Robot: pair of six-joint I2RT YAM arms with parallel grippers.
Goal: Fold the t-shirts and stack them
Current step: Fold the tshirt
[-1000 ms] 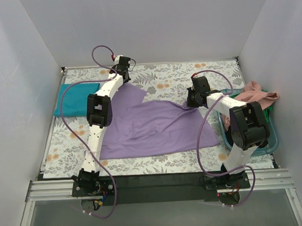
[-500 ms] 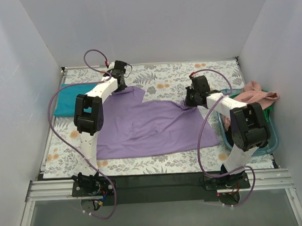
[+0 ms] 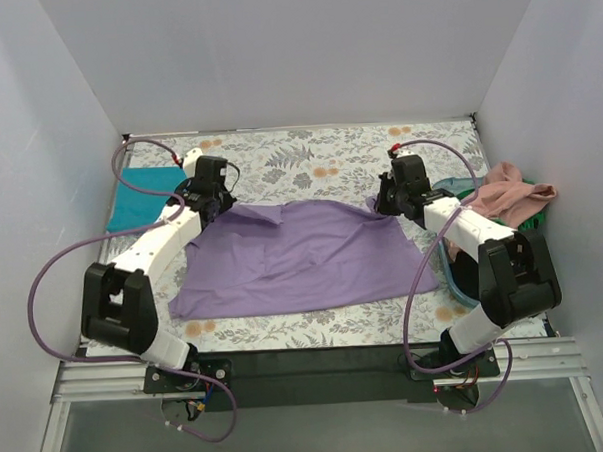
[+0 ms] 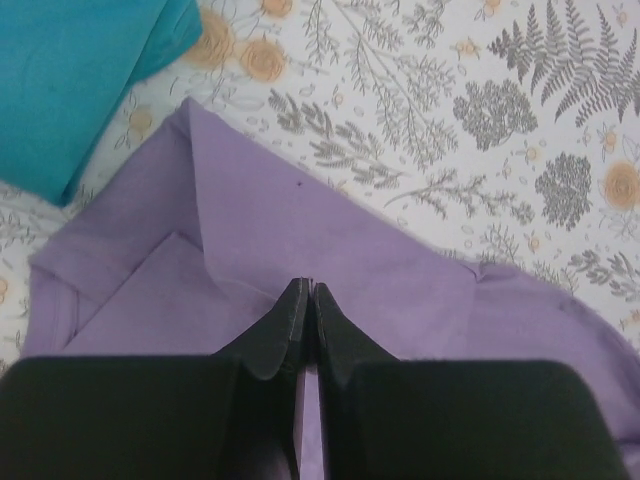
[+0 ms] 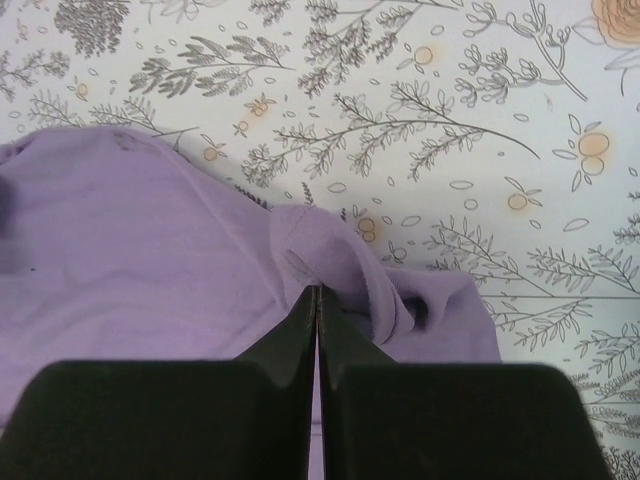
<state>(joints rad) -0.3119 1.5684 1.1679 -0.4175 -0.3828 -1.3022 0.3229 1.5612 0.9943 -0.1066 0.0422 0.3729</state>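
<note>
The lavender-purple t-shirt [image 3: 293,254] lies spread out on the floral cloth at mid table. My left gripper [image 3: 213,206] is shut on its far left edge; in the left wrist view the closed fingertips [image 4: 308,287] pinch a fold of the lavender fabric [image 4: 400,270]. My right gripper [image 3: 386,204] is shut on its far right corner, where the fabric [image 5: 330,245] bunches at the closed tips [image 5: 316,291]. A folded teal t-shirt [image 3: 140,195] lies at the far left and also shows in the left wrist view [image 4: 70,80]. A salmon-pink t-shirt [image 3: 510,192] sits over a bit of green one [image 3: 541,214].
A see-through blue plastic tub [image 3: 454,271] stands at the right edge under the pink and green shirts, partly hidden by my right arm. The grey floral-print cloth [image 3: 319,160] covers the table. White walls close in the back and both sides.
My left gripper has swung left and toward the near side, pulling the lavender shirt's far left edge with it. The shirt's far edge now runs straight between both grippers. The right gripper shifted slightly.
</note>
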